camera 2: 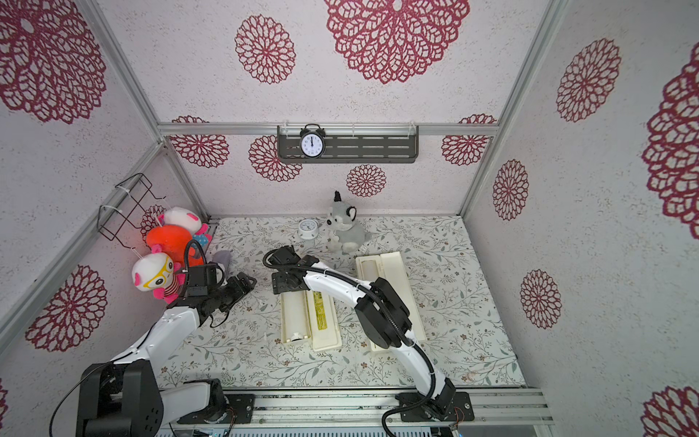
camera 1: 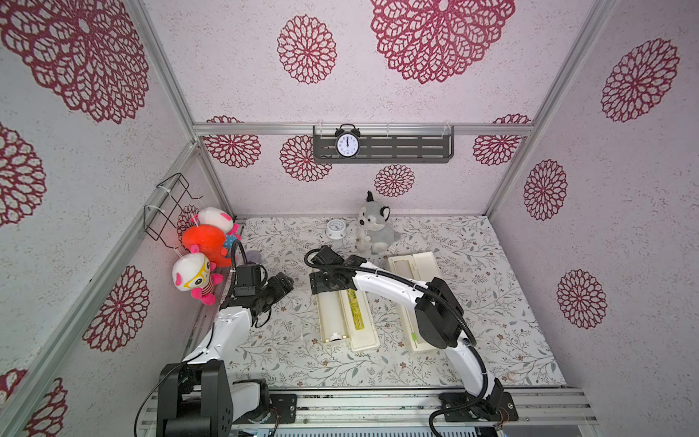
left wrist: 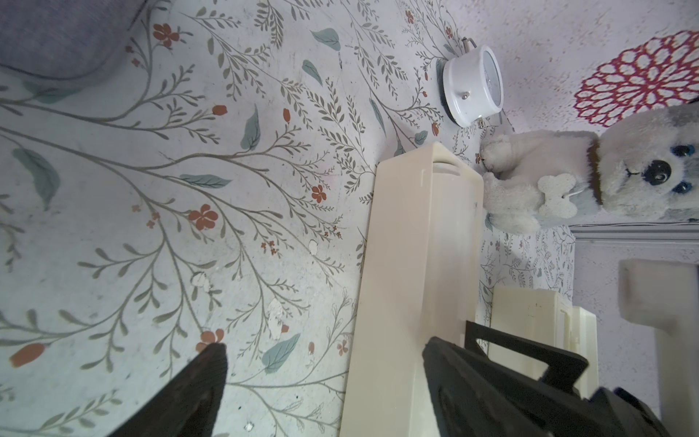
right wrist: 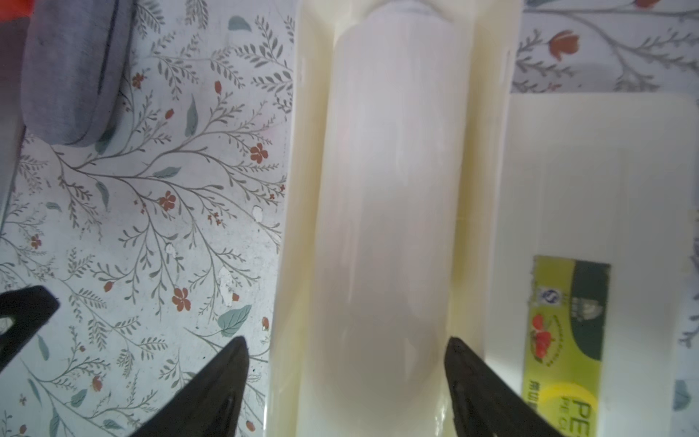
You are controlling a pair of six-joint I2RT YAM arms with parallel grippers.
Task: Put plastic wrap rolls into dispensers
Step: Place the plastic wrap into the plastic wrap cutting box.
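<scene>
1. The right gripper (right wrist: 344,348) hangs with its jaws spread wide, astride the far end of a plastic wrap roll (right wrist: 389,208) without clamping it.
2. That glossy white roll lies in the tray of the left dispenser (camera 1: 365,342), whose labelled lid is folded open.
3. The left gripper (left wrist: 323,344), wide and empty, hovers just to the left.
4. The right dispenser (camera 1: 425,272) lies open, partly under the right arm.

Your left arm (camera 1: 227,333) was folded at the elbow, close in. Its wrist was rolled sideways, and the left claw (camera 1: 283,282) pointed across toward the right claw (right wrist: 345,340), jaws spread and empty. Your right arm (camera 1: 382,282) was stretched out in a long arch. That wrist tipped the claw downward, its fingers (right wrist: 212,386) set wide apart and clamping nothing.
</scene>
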